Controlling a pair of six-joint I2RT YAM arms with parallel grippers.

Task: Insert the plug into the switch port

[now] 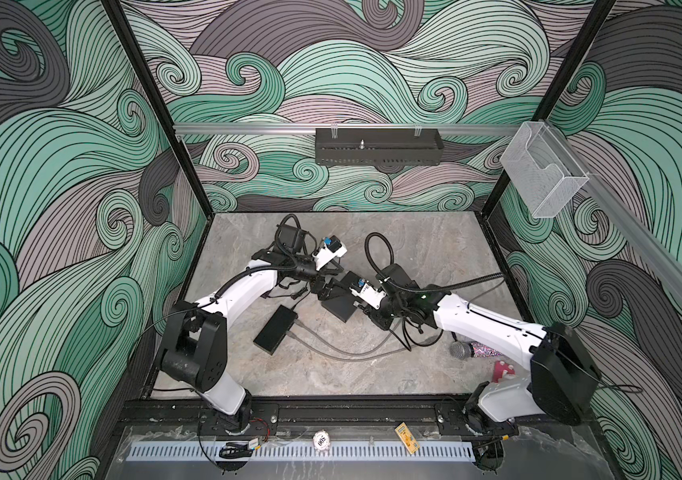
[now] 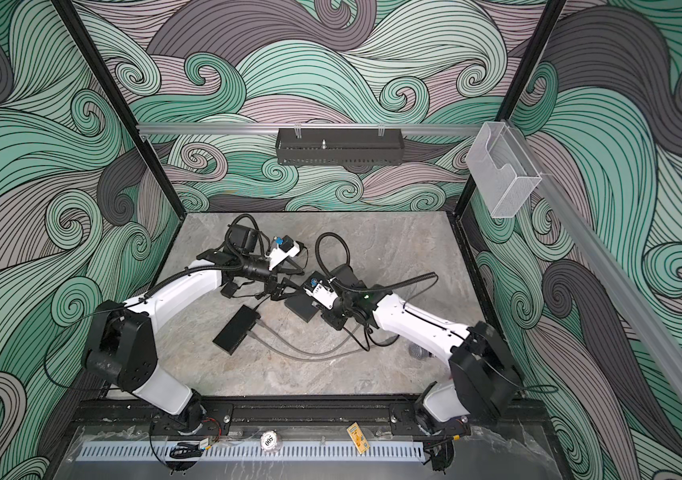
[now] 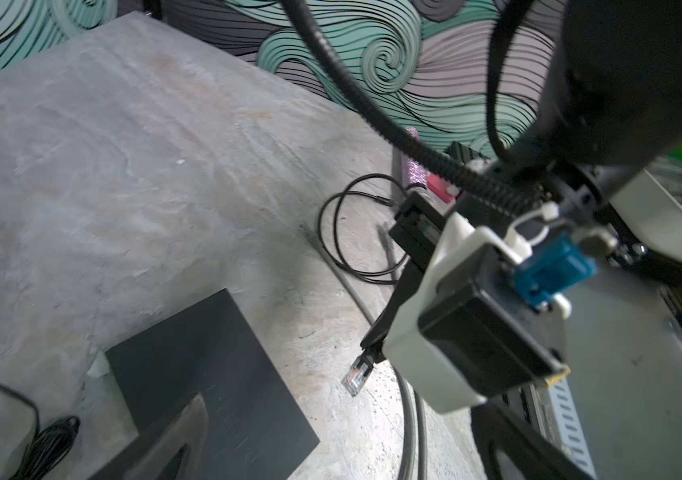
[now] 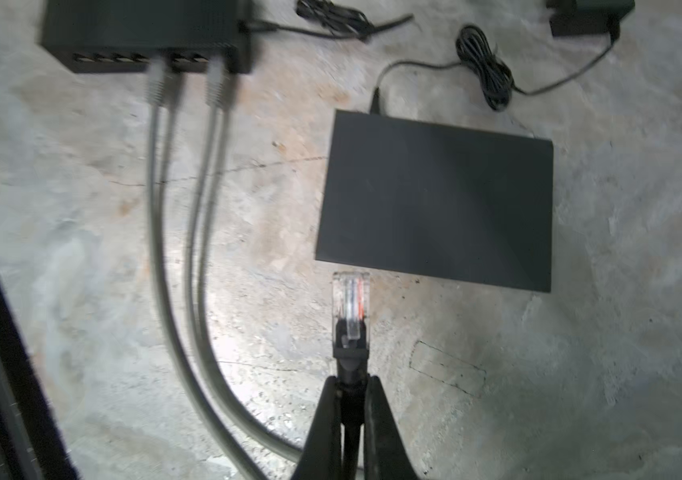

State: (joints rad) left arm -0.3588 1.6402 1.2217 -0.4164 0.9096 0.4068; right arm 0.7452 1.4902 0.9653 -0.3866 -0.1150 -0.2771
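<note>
My right gripper (image 4: 351,380) is shut on the black boot of a clear plug (image 4: 351,307). The plug's tip reaches the near edge of a flat black box (image 4: 435,203); no ports show on that box. A black switch (image 4: 144,37) with a row of ports lies further off, with two grey cables (image 4: 173,208) plugged in. In both top views the switch (image 1: 277,334) (image 2: 235,330) sits left of centre. My left gripper (image 1: 327,289) hovers open over the flat box (image 1: 341,303), holding nothing. The left wrist view shows both left fingers (image 3: 177,440), the box (image 3: 214,374) and the plug (image 3: 357,374).
The grey cables (image 1: 343,353) loop across the table's front middle. A coiled black cord (image 4: 485,70) and a power adapter (image 4: 589,16) lie beyond the flat box. A microphone (image 1: 472,349) and a pink item (image 1: 503,370) sit by the right arm's base.
</note>
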